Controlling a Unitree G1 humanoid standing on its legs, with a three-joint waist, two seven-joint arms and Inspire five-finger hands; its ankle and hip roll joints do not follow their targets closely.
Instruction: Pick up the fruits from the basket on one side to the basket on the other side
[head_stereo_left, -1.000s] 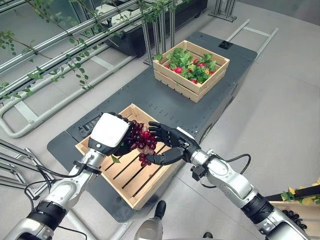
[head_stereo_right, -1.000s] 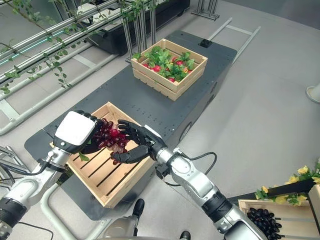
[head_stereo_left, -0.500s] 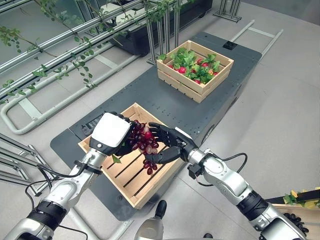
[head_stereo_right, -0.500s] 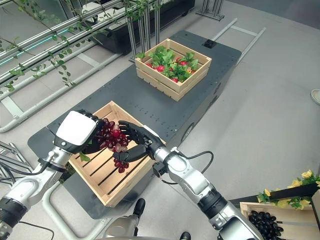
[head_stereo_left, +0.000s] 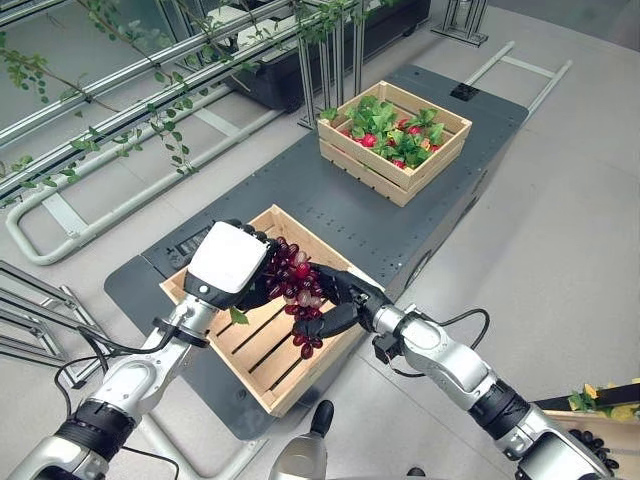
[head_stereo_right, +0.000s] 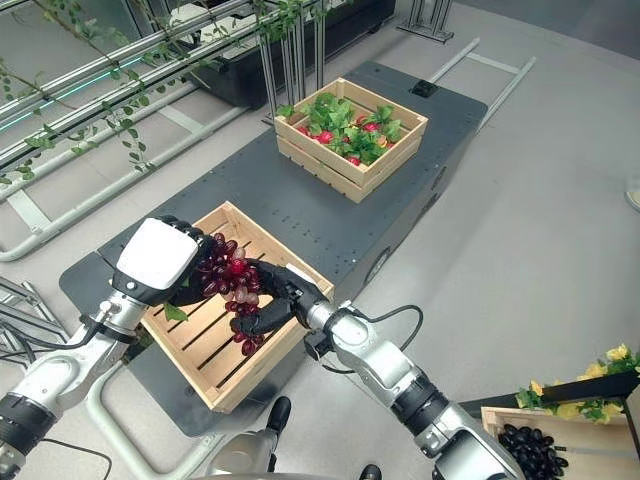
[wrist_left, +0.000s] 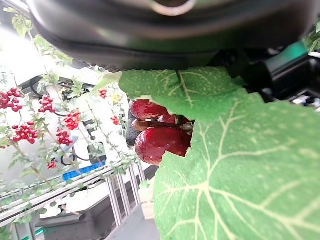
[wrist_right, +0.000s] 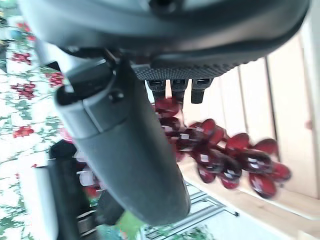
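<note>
Head-camera scene over a dark grey, low flat platform (head_stereo_left: 300, 200) standing on a pale grey floor (head_stereo_left: 560, 200). A bunch of dark red grapes (head_stereo_left: 296, 290) with a green leaf (head_stereo_left: 238, 317) is held above the slatted, pale wooden crate (head_stereo_left: 262, 350) that sits at the platform's near end. The left hand (head_stereo_left: 232, 266), with a white cover on its back, comes in from the crate's left side and its fingers curl round the upper part of the bunch; in the left wrist view the large veined leaf and a few glossy grapes lie close against the hand. The right hand (head_stereo_left: 335, 303) meets the bunch from the right over the crate's right rim, palm toward the fruit, thumb under and fingers still open beside the grapes, so the bunch is held by the left hand alone; its lower grapes hang free beneath them, just above the slats. In the right wrist view the fingers (wrist_right: 173, 90) touch the top of the cluster, which trails over the crate boards. At the platform's far end, well apart, stands a second pale wooden crate (head_stereo_left: 385, 170) filled with green leaves and small red fruits (head_stereo_left: 368, 140). A third wooden crate of dark grapes (head_stereo_right: 525, 445), edged with yellow flowers (head_stereo_right: 605, 360), stands on the floor at the robot's near right. Metal rails with trailing green vines (head_stereo_left: 110, 110) run along the platform's far left side.
</note>
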